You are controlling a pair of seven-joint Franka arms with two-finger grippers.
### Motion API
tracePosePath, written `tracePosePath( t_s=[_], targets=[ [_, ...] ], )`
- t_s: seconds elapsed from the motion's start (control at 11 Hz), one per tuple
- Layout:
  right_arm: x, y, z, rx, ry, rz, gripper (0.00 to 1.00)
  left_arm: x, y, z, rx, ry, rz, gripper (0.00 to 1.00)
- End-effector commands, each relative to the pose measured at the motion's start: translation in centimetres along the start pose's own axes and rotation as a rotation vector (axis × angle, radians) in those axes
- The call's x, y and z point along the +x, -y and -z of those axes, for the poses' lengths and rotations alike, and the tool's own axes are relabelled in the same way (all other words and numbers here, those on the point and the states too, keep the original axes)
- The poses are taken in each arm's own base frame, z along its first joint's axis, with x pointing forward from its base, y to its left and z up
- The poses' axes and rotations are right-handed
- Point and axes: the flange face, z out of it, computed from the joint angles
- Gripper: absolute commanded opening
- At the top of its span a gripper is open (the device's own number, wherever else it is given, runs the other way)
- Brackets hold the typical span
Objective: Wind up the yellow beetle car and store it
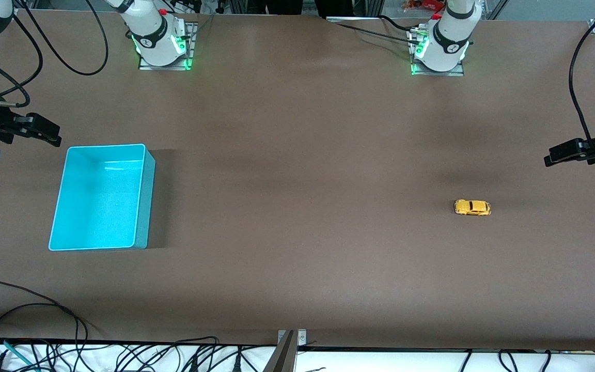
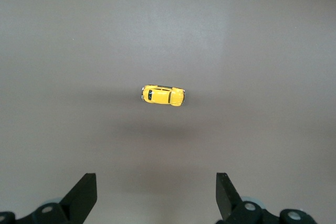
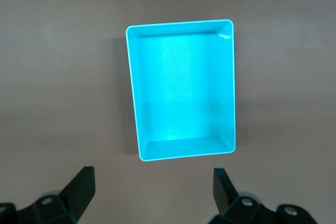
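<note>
The yellow beetle car (image 1: 472,207) stands on its wheels on the brown table, toward the left arm's end; it also shows in the left wrist view (image 2: 163,95). My left gripper (image 1: 553,155) hangs open and empty high over the table at that end, well clear of the car; its open fingers frame the left wrist view (image 2: 156,179). The turquoise bin (image 1: 145,201) sits empty toward the right arm's end and shows in the right wrist view (image 3: 134,103). My right gripper (image 1: 52,135) hangs open and empty over the table beside the bin (image 3: 154,174).
The brown table (image 1: 297,232) spreads wide between the car and the bin. Black cables (image 1: 70,356) lie along the table edge nearest the camera. The two arm bases (image 1: 163,46) stand at the table's back edge.
</note>
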Motion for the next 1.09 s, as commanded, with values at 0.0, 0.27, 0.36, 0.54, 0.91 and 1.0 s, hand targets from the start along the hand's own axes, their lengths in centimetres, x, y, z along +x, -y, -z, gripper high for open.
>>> tracePosePath(
  t_s=[0.0, 0.27, 0.36, 0.54, 0.91, 1.0],
  targets=[
    [0.37, 0.07, 0.57, 0.016, -0.016, -0.015, 1.0, 0.15, 0.23, 0.37, -0.013, -0.007, -0.019, 1.0],
    [0.38, -0.26, 0.74, 0.019, -0.022, -0.025, 1.0, 0.15, 0.23, 0.37, -0.013, -0.007, -0.019, 1.0],
    [0.42, -0.15, 0.65, 0.021, -0.02, -0.023, 1.0, 0.15, 0.23, 0.37, -0.013, -0.007, -0.019, 1.0],
    [0.44, -0.32, 0.65, 0.02, -0.022, -0.021, 1.0, 0.15, 0.23, 0.37, -0.013, -0.007, -0.019, 1.0],
    [0.53, -0.48, 0.57, 0.039, -0.022, -0.013, 1.0, 0.15, 0.23, 0.37, -0.013, -0.007, -0.019, 1.0],
    [0.61, -0.85, 0.53, 0.088, -0.023, -0.028, 1.0, 0.15, 0.23, 0.37, -0.013, -0.007, -0.019, 1.0]
  ],
)
